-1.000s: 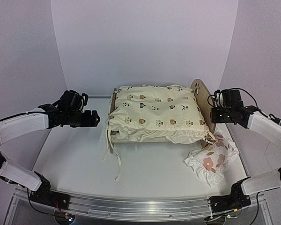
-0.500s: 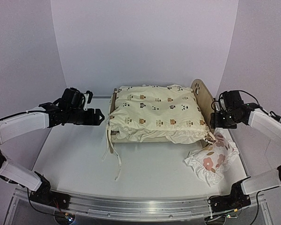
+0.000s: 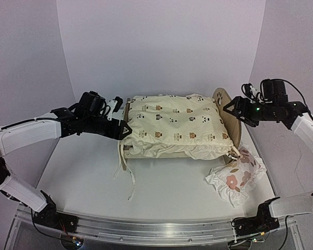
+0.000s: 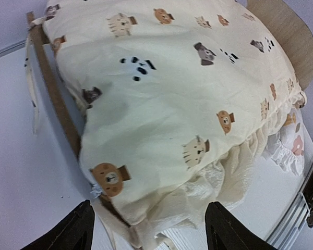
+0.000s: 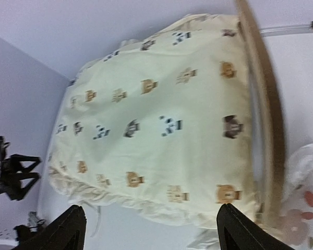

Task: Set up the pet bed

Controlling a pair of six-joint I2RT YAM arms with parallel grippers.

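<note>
Toward the back of the desk [image 3: 167, 195], the pet bed [image 3: 235, 133], with rounded headboard [image 3: 220, 98] on the right and low footboard [image 3: 127, 108] on the left. Carries a cream cushion [image 3: 172, 125] printed with small animals, bulging over the long sides and hiding most of the base. Off its near left corner, tie strings [image 3: 126, 174] trailing onto the desk. Just beside the headboard's near end, off the bed, a white ruffled pillow [image 3: 236, 174] with red-brown flowers.

At the footboard's near corner, left tool [image 3: 125, 128], released, fingers spread wide; cannot tell whether touching cloth. Raised in front of the headboard's top, right tool [image 3: 228, 108], likewise released, fingers wide apart and grasping nothing.

Footboard mostly covered by cushion and left tool, a thin wooden rail from the left wrist. Headboard edge-on and blurred from the right wrist. Paw cutouts clear of the right tool.

Open desk in front of the bed down to the metal rail [image 3: 156, 225], and on its left. On the right, only a narrow strip up to the wall [image 3: 295, 62], partly taken by the pillow.
</note>
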